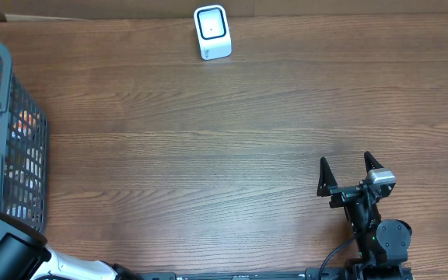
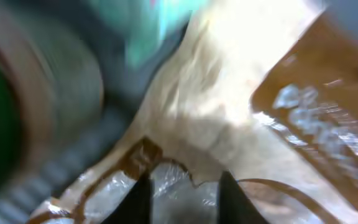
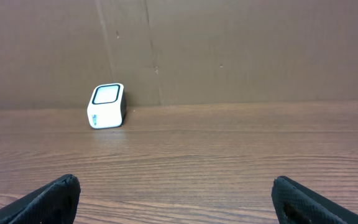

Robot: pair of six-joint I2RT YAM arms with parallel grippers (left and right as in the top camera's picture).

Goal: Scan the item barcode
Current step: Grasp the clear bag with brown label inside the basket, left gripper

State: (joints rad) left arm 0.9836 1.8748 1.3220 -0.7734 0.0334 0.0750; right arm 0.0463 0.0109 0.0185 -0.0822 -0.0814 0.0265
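The left wrist view is blurred and close up on the item, a crinkly cream and brown packet (image 2: 216,106) with clear plastic at its lower edge. My left gripper (image 2: 184,190) has its two dark fingers drawn close on that clear edge, with nothing held between them yet. In the overhead view the left gripper is hidden at the basket (image 1: 6,101). The white barcode scanner (image 1: 212,33) stands at the table's far edge, also seen as the scanner (image 3: 107,106) from the right wrist. My right gripper (image 1: 347,165) rests open and empty near the front right, its jaws (image 3: 176,190) spread wide.
A grey mesh basket holding several packaged goods stands at the left edge of the table. A teal packet (image 2: 160,31) and a round green-rimmed item (image 2: 17,124) lie beside the cream and brown packet. A brown cardboard wall (image 3: 229,50) backs the table.
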